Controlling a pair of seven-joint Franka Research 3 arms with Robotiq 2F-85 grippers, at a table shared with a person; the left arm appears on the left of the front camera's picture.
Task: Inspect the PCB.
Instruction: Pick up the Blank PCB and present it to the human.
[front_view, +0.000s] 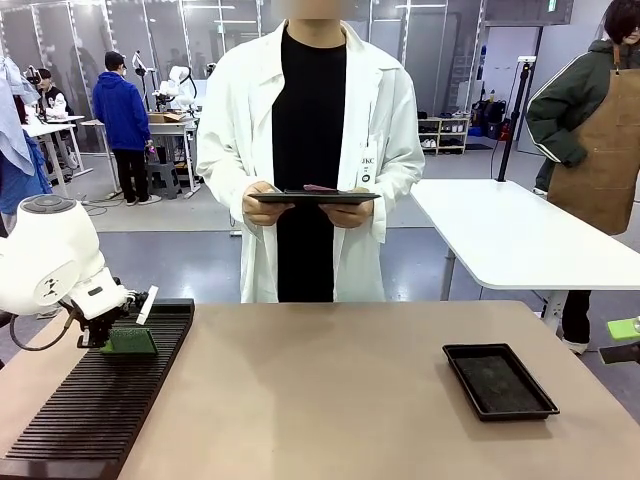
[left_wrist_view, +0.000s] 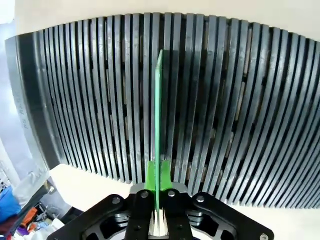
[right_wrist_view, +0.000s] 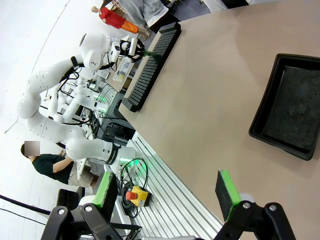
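The left arm (front_view: 45, 265) is reaching in at 9 o'clock of the table (front_view: 330, 400), and the left jaws are clamping together on the circuit board (left_wrist_view: 158, 110), gripping its near edge between the green pads (left_wrist_view: 150, 175). The circuit board is standing on edge over the far end of the black slotted rack (front_view: 100, 410), running parallel with the ribs; whether it is sitting in a slot cannot be told. The rack is lying at 8 o'clock of the table and the shallow black tray (front_view: 500, 380) at 4 o'clock. The right jaws are standing wide apart, gripping nothing, beyond the table's 3 o'clock edge. A person (front_view: 310, 150) is standing at 12 o'clock, holding a dark tablet (front_view: 315, 197) in both hands.
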